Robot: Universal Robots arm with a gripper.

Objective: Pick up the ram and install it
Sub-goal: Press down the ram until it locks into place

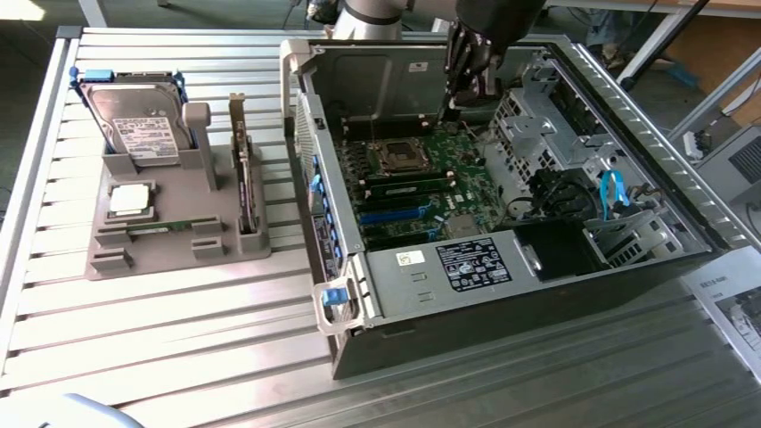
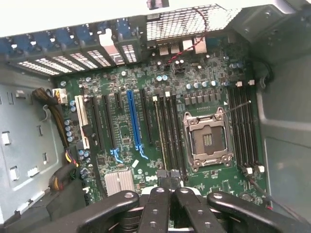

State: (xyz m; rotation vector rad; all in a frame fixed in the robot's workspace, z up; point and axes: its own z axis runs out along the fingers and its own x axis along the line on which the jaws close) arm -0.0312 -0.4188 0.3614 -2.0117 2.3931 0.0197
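Note:
A slim green ram stick (image 1: 159, 228) lies flat in the grey holder (image 1: 143, 259) at the exterior view's left. Inside the open computer case (image 1: 500, 267), another slim stick (image 2: 159, 132) seems to stand on edge in one of the long memory slots (image 2: 171, 133) beside the empty processor socket (image 2: 206, 138). My gripper (image 1: 455, 105) hangs inside the case over the motherboard (image 1: 416, 192). In the wrist view my gripper (image 2: 170, 178) is shut, its black fingers (image 2: 158, 204) pressed together with nothing visible between them, the tips just off the near end of those slots.
The holder also carries a hard drive (image 1: 137, 125), a square silver processor chip (image 1: 128, 200) and an upright expansion card (image 1: 244, 178). A blue slot (image 2: 133, 121), a cable bundle (image 2: 60, 145) and drive cages (image 1: 559, 134) crowd the case. A paper sheet (image 1: 732, 308) lies at the exterior view's right.

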